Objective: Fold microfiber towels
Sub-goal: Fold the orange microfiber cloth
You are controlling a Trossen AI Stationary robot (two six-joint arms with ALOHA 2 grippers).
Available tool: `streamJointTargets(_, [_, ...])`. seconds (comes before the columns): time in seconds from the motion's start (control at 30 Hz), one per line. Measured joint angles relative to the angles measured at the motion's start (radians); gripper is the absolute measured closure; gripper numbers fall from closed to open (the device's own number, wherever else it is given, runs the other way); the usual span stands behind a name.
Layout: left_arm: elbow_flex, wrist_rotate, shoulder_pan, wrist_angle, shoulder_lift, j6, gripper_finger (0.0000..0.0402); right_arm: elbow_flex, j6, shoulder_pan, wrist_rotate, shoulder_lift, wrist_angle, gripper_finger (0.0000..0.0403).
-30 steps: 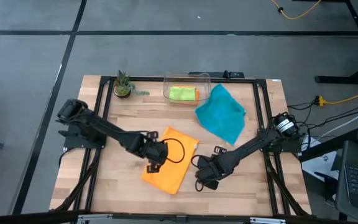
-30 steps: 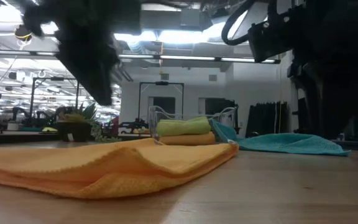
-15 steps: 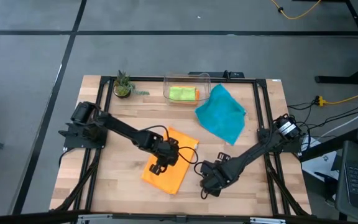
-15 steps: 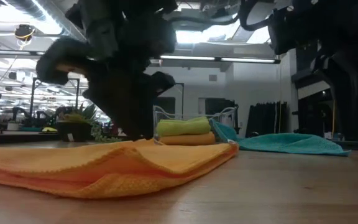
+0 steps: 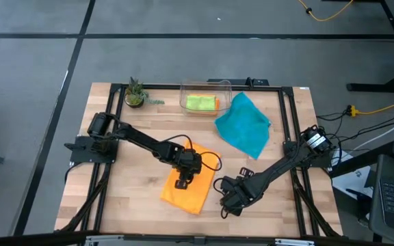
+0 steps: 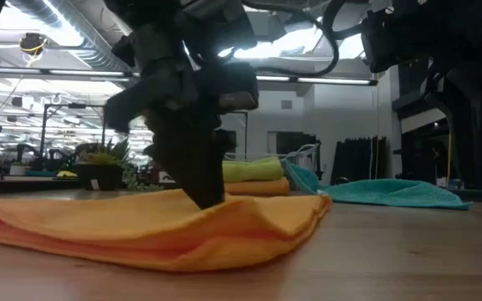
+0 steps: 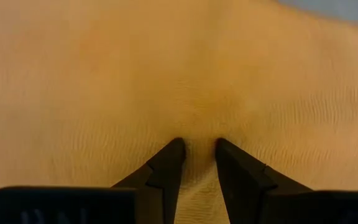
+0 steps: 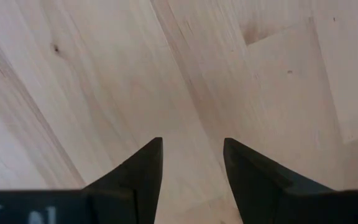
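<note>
Two arms work at the counter (image 5: pixel 135 198). The left hand (image 7: pixel 196 148) presses down on the middle of a folded orange towel (image 5: pixel 189 188), its fingers narrowly parted with the cloth loose between them. Just beside that towel's edge, the right hand (image 8: pixel 192 149) hangs over bare wood, fingers parted and empty. One teal towel (image 5: pixel 245 124) lies spread out beside the clear bin (image 5: pixel 206 87), which holds one green towel (image 5: pixel 198 102) and one orange folded towel (image 6: pixel 258 187).
</note>
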Motion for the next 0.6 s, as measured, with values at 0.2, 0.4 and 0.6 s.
streamJointTargets(0.2, [0.0,-0.014,0.002,0.0,-0.001,-0.428,0.0303,0.0,0.0,0.0,0.0,0.0,0.003,0.0231])
streamJointTargets(0.4, [0.001,-0.06,-0.016,-0.037,-0.005,-0.586,0.0303,0.0,0.003,0.0,0.0,0.0,0.009,0.0231])
streamJointTargets(0.6, [0.002,-0.189,-0.063,-0.067,-0.007,-0.906,0.0304,0.0,0.037,0.0,0.0,0.0,0.01,0.0231])
